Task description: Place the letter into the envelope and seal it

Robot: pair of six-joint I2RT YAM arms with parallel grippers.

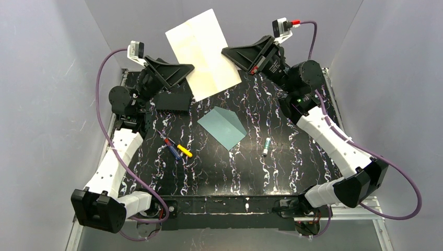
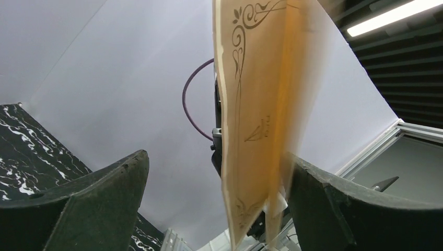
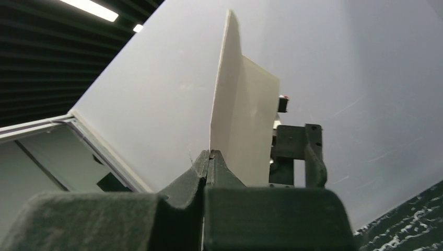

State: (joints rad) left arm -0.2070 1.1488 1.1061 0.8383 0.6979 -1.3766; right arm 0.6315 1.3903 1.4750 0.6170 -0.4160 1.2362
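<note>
The letter [image 1: 203,52], a cream sheet with an ornate dark border, is held up in the air over the far edge of the table. My right gripper [image 1: 224,52] is shut on its right edge; in the right wrist view the closed fingertips [image 3: 210,155] pinch the sheet [image 3: 243,120]. My left gripper [image 1: 188,83] is open at the sheet's lower left edge. In the left wrist view the letter [image 2: 256,120] hangs between the spread fingers [image 2: 94,204], close to the right one, and I cannot tell if it touches. The teal envelope [image 1: 223,127] lies flat mid-table, apart from both grippers.
Two screwdrivers with coloured handles [image 1: 177,149] lie left of the envelope. A small white and green stick [image 1: 267,146] lies to its right. Grey walls stand close round the black marbled table [image 1: 219,172]. The left gripper's frame shows behind the sheet in the right wrist view [image 3: 298,151].
</note>
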